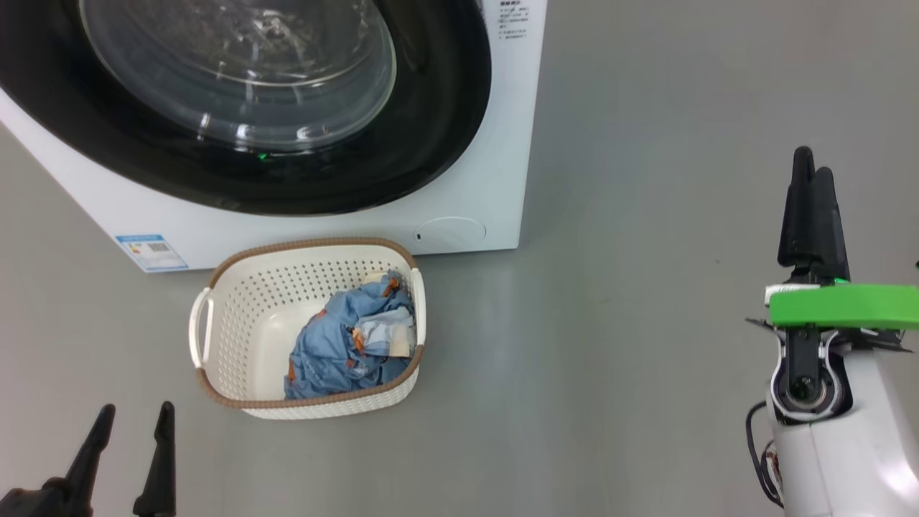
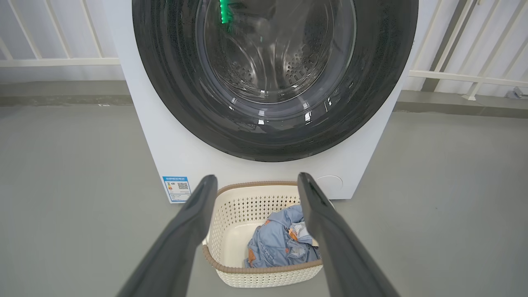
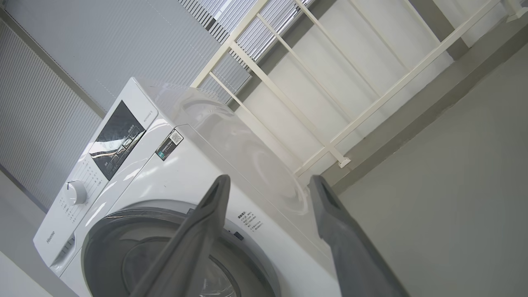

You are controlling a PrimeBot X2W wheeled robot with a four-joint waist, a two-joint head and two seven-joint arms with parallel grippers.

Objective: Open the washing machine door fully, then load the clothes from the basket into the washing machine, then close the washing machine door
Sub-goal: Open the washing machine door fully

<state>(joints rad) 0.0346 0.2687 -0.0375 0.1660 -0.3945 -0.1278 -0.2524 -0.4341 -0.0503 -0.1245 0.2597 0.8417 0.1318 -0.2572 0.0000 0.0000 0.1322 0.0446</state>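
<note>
Head view: one basket (image 1: 251, 301), one door (image 1: 445, 129)

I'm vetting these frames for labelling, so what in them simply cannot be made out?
Head view: the top of the washing machine door is cut off by the upper edge.
Head view: the clothes hide part of the floor of the basket; their folds hide how many garments there are.
Head view: print on the energy sticker is too small.
Right wrist view: labels on the control panel are too small, under glare.

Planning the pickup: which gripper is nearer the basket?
Left. The left gripper is just off the basket at its near left corner; the right gripper is far to its right.
</note>
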